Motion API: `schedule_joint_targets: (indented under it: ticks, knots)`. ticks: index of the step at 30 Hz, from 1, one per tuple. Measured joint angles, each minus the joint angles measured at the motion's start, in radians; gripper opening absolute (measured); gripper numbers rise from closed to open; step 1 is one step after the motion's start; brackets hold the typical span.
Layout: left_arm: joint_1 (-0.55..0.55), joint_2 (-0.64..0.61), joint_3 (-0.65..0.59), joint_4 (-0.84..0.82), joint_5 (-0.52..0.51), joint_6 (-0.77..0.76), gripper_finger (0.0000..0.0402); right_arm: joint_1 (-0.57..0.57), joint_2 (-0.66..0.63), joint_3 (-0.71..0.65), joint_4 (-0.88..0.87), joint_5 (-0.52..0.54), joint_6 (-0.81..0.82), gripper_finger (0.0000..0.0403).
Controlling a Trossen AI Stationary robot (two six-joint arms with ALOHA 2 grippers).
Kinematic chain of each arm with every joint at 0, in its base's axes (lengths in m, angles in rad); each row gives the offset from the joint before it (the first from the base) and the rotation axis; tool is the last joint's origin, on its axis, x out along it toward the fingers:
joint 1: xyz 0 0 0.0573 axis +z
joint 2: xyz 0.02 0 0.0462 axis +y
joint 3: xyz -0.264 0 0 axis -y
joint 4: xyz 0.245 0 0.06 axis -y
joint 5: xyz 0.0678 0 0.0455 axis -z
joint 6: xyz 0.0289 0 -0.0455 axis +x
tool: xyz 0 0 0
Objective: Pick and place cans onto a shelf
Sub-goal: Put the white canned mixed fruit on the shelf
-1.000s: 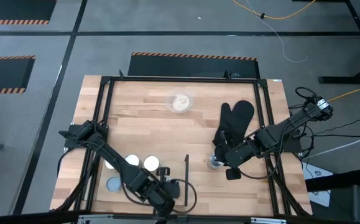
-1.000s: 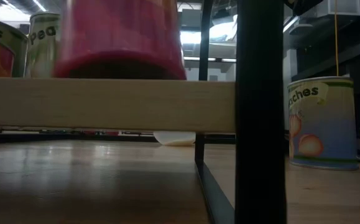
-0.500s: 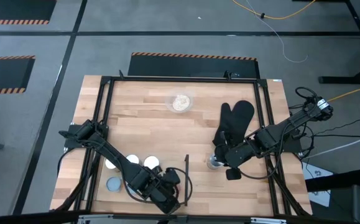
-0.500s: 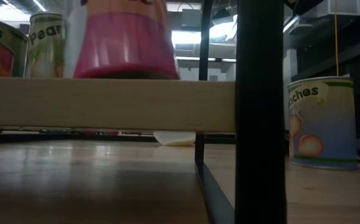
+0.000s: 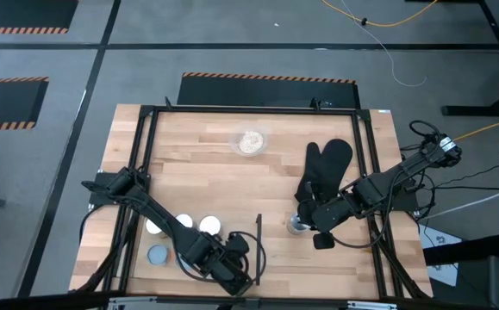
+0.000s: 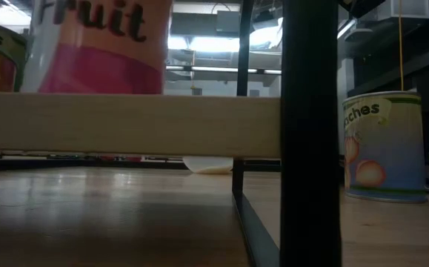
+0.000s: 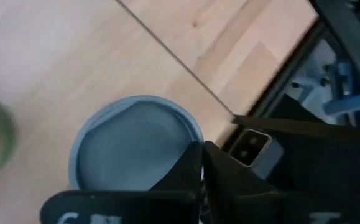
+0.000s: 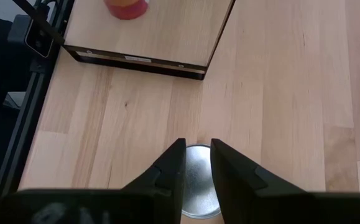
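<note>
Low view is mostly blocked: I get a black vertical post (image 6: pixel 310 133) and the light-wood shelf plank (image 6: pixel 125 124) edge-on right at the lens. A pink can lettered "Fruit" (image 6: pixel 99 46) shows just above the plank; I can't tell from here if it touches. A peach-label can (image 6: pixel 383 146) stands on the table to the right, the pale bowl (image 6: pixel 208 165) far behind.

High view gives what low can't. Left gripper (image 5: pixel 232 258) is over the shelf at the table's near edge, beside the thin black strip (image 5: pixel 258 245). Four cans sit just left of it: three white-topped (image 5: pixel 208 226), (image 5: pixel 183 222), one pale blue-topped (image 5: pixel 157 255).

Left wrist view: fingers (image 7: pixel 186 177) look nearly together next to a blue-grey round lid (image 7: pixel 136 146); no grip visible, can't tell what they hold.

Right gripper (image 5: pixel 303 222) is at mid-table over a silver-topped can (image 8: pixel 198 196); fingers (image 8: pixel 170 171) narrowly parted, hovering above its top, grip not confirmed. Black oven mitt (image 5: pixel 327 168) lies just beyond it, then the clear bowl of beige grains (image 5: pixel 250 141).
</note>
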Motion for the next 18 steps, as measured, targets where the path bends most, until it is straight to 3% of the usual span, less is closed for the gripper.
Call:
schedule_joint_targets:
  ticks: [18]
  knots:
    - [0.016,0.0,-0.002,0.025,0.001,-0.003,0.002,0.0,0.0,0.0,0.0,0.0,-0.004,0.0078]
